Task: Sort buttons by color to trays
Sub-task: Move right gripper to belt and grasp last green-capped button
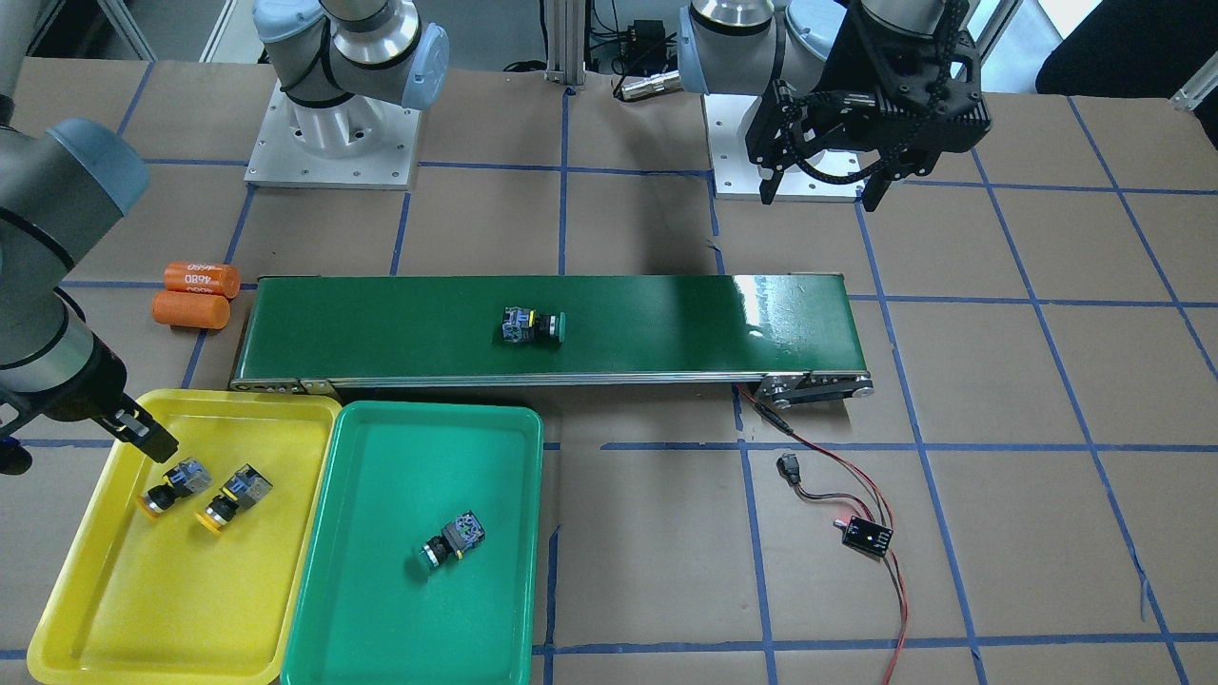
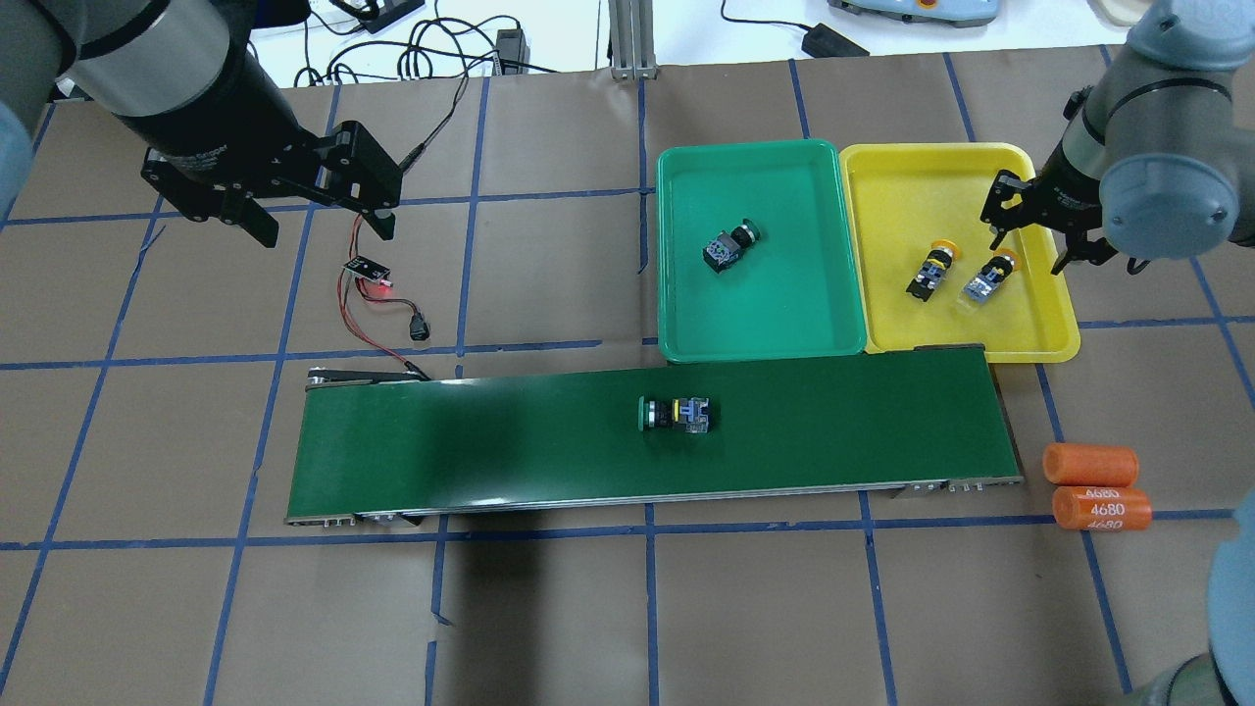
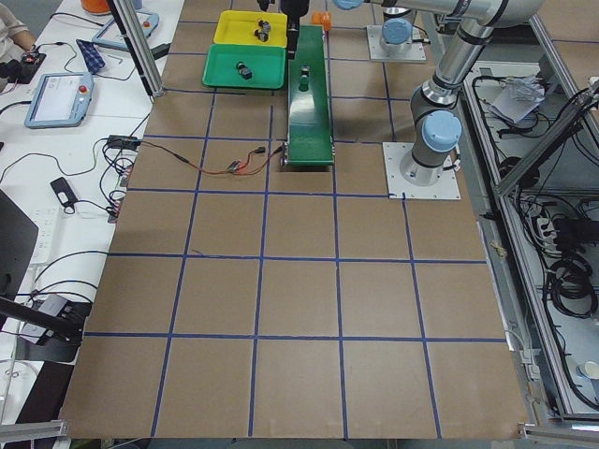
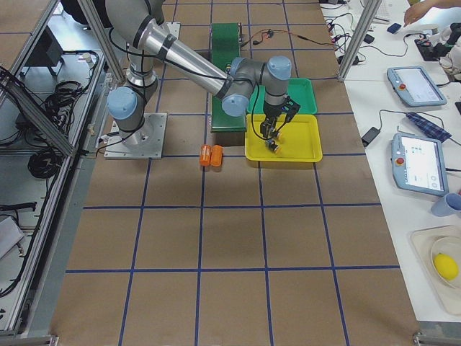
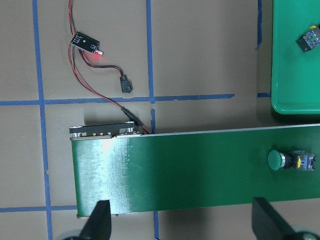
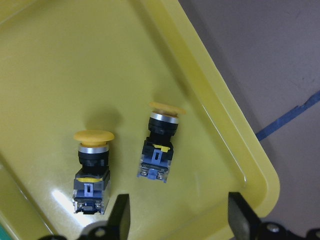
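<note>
Brown table top (image 2: pixel 549 608) gridded with blue tape (image 2: pixel 745 527), white bench (image 4: pixel 414 213) with tablets (image 4: pixel 420 164), aluminium posts (image 3: pixel 136 47).

This is looking like a robotics lab. Two grey industrial arms (image 3: pixel 436 138) are standing on metal base plates (image 3: pixel 402 187) bolted to a large table (image 3: pixel 299 299), which is wearing brown paper marked with a blue tape grid (image 2: pixel 650 608). Aluminium frame posts (image 4: pixel 358 36) are rising at its edges. On the white bench (image 4: pixel 382 108) across from the arms, teach pendants (image 4: pixel 412 83) are lying, and an operator (image 3: pixel 11 28) is showing at its far end. Cable bundles (image 3: pixel 566 276) are hanging behind the arms. A small green conveyor belt (image 2: pixel 490 451) is lying wired to a bare circuit board (image 1: pixel 866 538).
</note>
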Available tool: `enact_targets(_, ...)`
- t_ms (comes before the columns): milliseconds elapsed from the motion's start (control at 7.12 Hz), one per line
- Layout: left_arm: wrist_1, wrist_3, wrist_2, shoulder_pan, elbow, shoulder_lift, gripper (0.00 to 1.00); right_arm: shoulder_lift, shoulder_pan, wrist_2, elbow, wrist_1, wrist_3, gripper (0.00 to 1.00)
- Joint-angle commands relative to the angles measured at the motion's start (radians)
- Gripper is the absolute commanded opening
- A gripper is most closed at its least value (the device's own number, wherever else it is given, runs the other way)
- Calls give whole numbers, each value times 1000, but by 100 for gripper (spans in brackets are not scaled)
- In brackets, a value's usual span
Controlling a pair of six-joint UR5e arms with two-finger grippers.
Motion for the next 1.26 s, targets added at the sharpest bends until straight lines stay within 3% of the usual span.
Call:
enact_targets(0,1,3,-1,-2,1,-10,100,-34,39,68,7,18,137,100)
enact_targets(562,9,4,-3,-5,1,-12,100,-254,327,73,38,259,652,100)
enact_targets(842,9,4,-3,-5,1,-12,100,-320,418,78,136,277,913,100)
enact_targets(1123,17,7,-1,-6,2,-12,100,-300,435,81,220,207,963,100)
